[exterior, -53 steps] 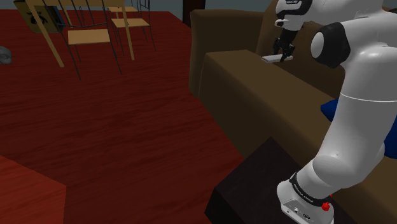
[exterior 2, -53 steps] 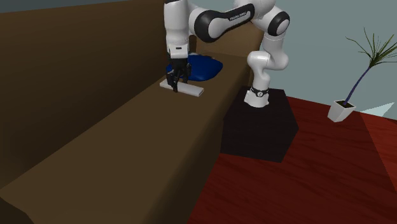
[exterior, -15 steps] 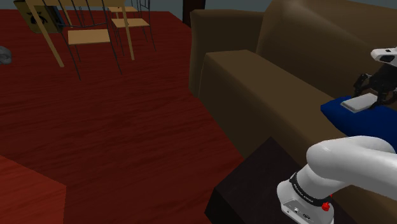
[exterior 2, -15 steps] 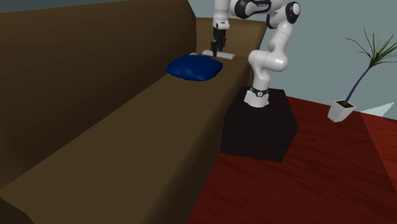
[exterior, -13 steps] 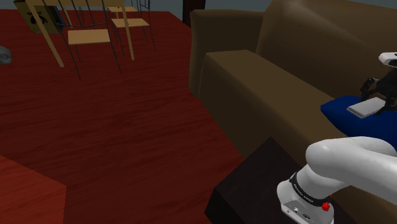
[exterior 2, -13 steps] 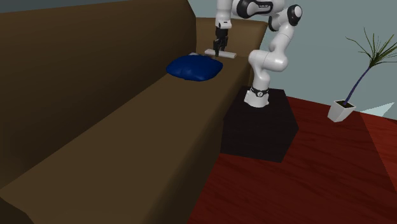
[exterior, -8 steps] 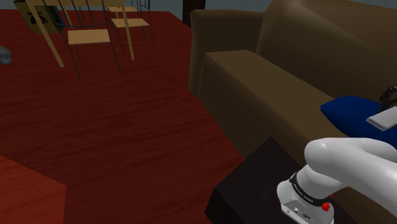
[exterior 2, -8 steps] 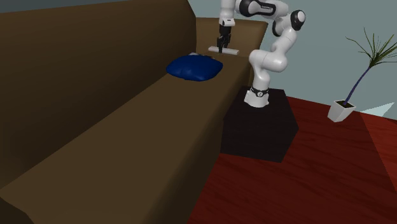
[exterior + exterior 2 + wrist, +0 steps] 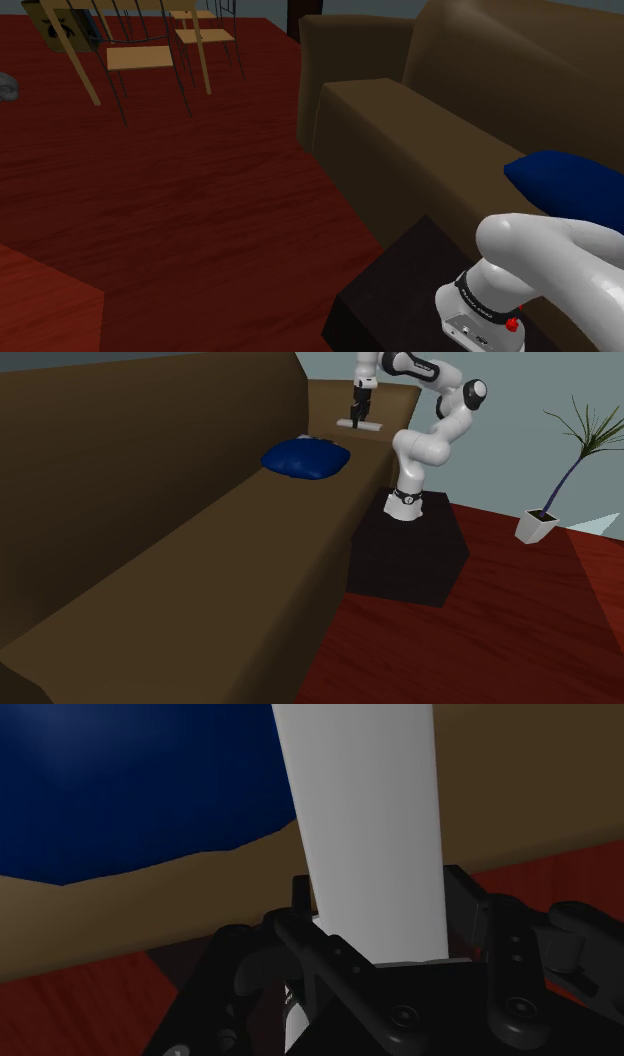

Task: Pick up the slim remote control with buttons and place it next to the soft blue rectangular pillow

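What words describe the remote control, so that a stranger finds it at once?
Start at the long brown sofa; near its end beside the robot's stand lies a dark blue pillow. Just past the pillow, the black pincer clasps the remote: a slim, flat, pale grey bar, unlike the plump blue pillow and brown cushions.

pillow (image 9: 306, 457) on sofa (image 9: 230, 542), remote (image 9: 372, 427) near it

Brown sofa (image 9: 400, 130), red wood floor (image 9: 180, 220), wooden chairs (image 9: 140, 58) beyond, potted plant (image 9: 538, 526) by grey wall
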### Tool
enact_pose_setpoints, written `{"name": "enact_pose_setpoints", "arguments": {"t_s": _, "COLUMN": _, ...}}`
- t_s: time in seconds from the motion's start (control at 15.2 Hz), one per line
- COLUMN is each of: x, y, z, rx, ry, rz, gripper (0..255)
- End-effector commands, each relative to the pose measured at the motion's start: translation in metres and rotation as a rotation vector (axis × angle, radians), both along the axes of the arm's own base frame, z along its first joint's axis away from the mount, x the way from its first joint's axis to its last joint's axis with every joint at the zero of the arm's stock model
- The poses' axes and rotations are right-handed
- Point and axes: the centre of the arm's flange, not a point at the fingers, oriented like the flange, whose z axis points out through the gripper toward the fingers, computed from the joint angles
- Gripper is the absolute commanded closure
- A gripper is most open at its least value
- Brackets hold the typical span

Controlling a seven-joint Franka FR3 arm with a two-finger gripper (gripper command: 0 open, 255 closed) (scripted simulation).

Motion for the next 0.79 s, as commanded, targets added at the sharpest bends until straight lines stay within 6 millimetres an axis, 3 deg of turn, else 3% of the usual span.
{"name": "enact_pose_setpoints", "arguments": {"t_s": 0.0, "x": -0.025, "y": 0.009, "z": 0.000, "rx": 0.000, "ry": 0.001, "rz": 0.001, "gripper": 255}}
{"name": "enact_pose_setpoints", "arguments": {"t_s": 0.4, "x": -0.096, "y": 0.029, "z": 0.000, "rx": 0.000, "ry": 0.001, "rz": 0.001, "gripper": 255}}
{"name": "enact_pose_setpoints", "arguments": {"t_s": 0.73, "x": -0.096, "y": 0.029, "z": -0.026, "rx": 0.000, "ry": 0.001, "rz": 0.001, "gripper": 255}}
